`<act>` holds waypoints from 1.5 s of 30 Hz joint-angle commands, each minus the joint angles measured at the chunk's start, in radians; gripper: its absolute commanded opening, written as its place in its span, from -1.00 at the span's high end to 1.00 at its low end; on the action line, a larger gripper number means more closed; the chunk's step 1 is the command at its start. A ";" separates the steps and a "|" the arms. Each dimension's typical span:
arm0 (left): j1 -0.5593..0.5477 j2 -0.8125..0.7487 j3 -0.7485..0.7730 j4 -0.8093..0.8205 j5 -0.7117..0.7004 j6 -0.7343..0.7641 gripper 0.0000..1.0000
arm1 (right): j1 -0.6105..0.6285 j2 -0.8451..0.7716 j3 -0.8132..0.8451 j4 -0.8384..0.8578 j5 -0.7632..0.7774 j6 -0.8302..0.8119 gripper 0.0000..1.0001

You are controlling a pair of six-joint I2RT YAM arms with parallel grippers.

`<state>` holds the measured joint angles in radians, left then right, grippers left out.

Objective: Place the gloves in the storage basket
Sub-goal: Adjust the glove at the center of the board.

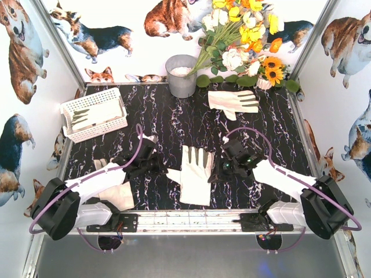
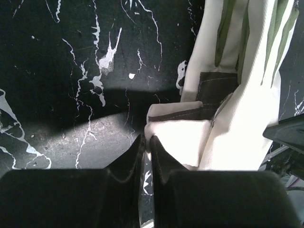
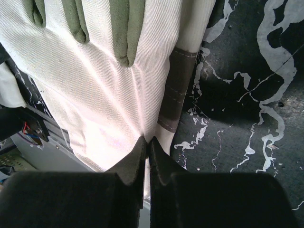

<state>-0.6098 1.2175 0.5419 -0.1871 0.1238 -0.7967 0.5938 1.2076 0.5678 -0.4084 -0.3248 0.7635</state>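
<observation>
At the left rear of the worktop (image 1: pixel 168 119), the storage basket (image 1: pixel 101 128) holds a basket glove (image 1: pixel 87 116). The left gripper (image 2: pixel 145 142), fingers together, has its tips at the thumb edge of the middle glove (image 1: pixel 195 174), which lies flat. The right gripper (image 3: pixel 147 145), fingers likewise together, meets that glove's opposite edge. The far glove (image 1: pixel 233 103) lies at the right rear.

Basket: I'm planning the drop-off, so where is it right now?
In the top view the basket sits at the far left of the table, left of the grey bucket, with a glove lying inside.
</observation>
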 commanded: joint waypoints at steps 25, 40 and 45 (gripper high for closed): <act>0.027 0.110 0.027 0.057 0.013 0.052 0.91 | 0.001 0.062 0.047 -0.021 0.068 -0.004 1.00; -0.061 0.046 0.162 0.002 0.086 0.113 0.23 | 0.001 0.094 0.053 -0.009 0.061 -0.006 1.00; -0.091 0.102 0.129 0.112 0.160 0.064 0.17 | 0.001 0.093 0.053 -0.008 0.062 -0.006 1.00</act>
<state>-0.6842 1.2831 0.6918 -0.1703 0.2024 -0.6998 0.5945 1.3025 0.5835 -0.4259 -0.2794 0.7650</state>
